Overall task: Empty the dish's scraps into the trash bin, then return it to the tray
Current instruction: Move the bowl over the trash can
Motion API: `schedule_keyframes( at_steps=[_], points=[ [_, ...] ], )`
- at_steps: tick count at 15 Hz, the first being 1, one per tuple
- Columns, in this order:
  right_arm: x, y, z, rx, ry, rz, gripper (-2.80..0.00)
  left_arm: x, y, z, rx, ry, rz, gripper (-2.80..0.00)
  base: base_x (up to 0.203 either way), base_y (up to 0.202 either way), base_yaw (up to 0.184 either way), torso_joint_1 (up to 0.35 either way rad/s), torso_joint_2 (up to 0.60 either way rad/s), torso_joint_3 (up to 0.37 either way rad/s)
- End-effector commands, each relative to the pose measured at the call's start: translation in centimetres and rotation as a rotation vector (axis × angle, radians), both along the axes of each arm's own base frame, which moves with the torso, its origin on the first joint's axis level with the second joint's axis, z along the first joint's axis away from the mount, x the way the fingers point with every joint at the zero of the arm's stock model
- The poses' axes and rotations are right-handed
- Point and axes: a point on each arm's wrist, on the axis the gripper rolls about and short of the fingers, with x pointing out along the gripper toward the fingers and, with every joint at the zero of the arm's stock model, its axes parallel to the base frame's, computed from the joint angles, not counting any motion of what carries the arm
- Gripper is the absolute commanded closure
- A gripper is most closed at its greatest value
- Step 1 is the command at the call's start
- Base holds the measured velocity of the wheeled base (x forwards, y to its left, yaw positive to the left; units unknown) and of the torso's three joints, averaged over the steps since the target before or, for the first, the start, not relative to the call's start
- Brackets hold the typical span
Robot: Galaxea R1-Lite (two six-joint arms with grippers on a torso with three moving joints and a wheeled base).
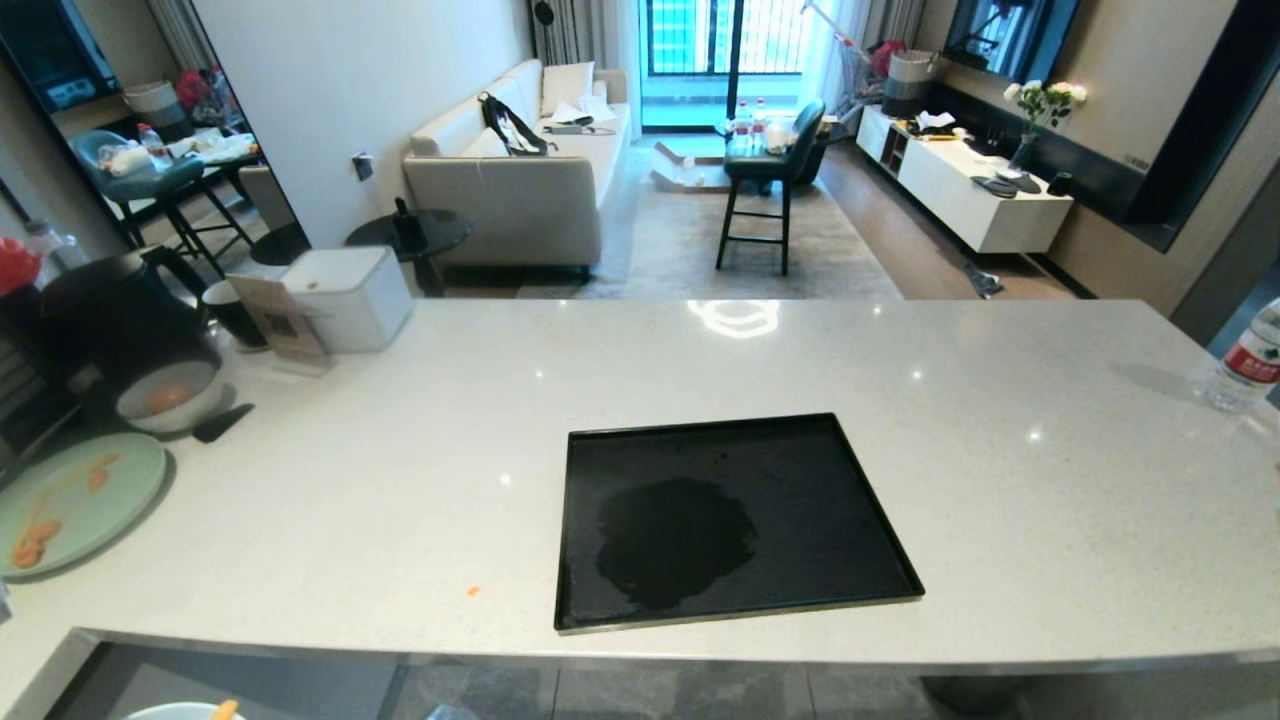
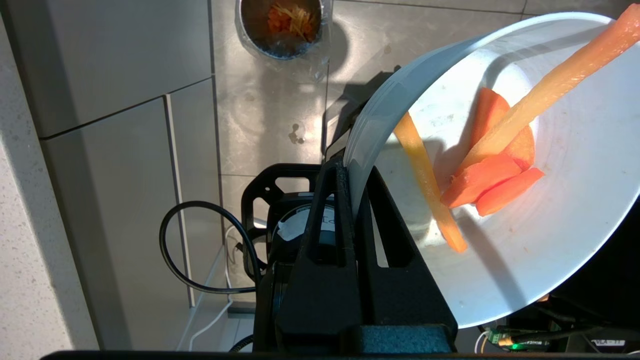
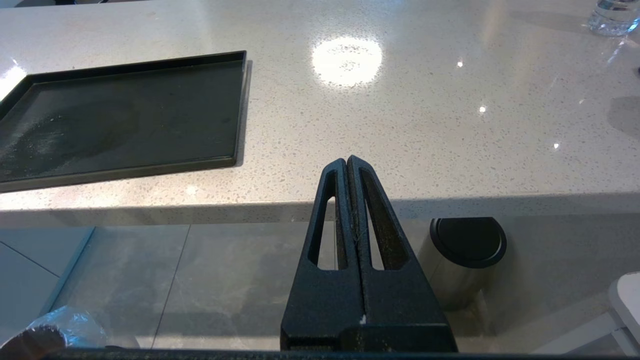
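Fingers [image 2: 345, 200] of the left gripper [image 2: 350, 172] are clenched on the rim of the dish [image 2: 575, 225], one outside the wall and one inside, holding it higher than the counter top, in front of its near edge, over the floor. Scraps [image 2: 492, 177] lie in the dish: orange carrot slices stacked together with pale yellow sticks across and beside them, one stick reaching over the rim. Beyond the dish, down on the grey floor tiles, stands the bin [image 2: 282, 27], its plastic liner around it and orange shreds inside; the dish is apart from it and not over its mouth. In the head view only a sliver of the dish shows at the lower edge, near the counter's front. The right gripper [image 3: 348, 161] hangs idle just off the counter's front edge with its jaws pressed together and nothing between them. On the pale speckled counter [image 1: 900, 380] the black tray [image 1: 880, 560] lies bare near the front edge. Toward the counter's left end sit a green plate [image 1: 120, 490] with orange bits and a grey-white bowl [image 1: 168, 398]. Behind the counter is a living room with a sofa [image 1: 520, 190].
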Motion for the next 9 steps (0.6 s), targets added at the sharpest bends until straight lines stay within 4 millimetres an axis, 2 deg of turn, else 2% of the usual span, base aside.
schedule_keyframes(
  at_steps=[1, 9],
  points=[
    [-0.01, 0.00, 0.01, 0.000, -0.001, 0.000, 0.00, -0.01, 0.01, -0.03, 0.000, 0.007, 0.003, 0.00, 0.000, 0.000, 0.000, 0.000, 0.00, 0.000],
    [-0.01, 0.00, 0.01, 0.000, -0.001, 0.000, 0.00, -0.05, -0.04, -0.21, -0.008, 0.017, 0.010, 0.00, 0.000, 0.000, 0.000, 0.000, 0.00, 0.000]
  ],
)
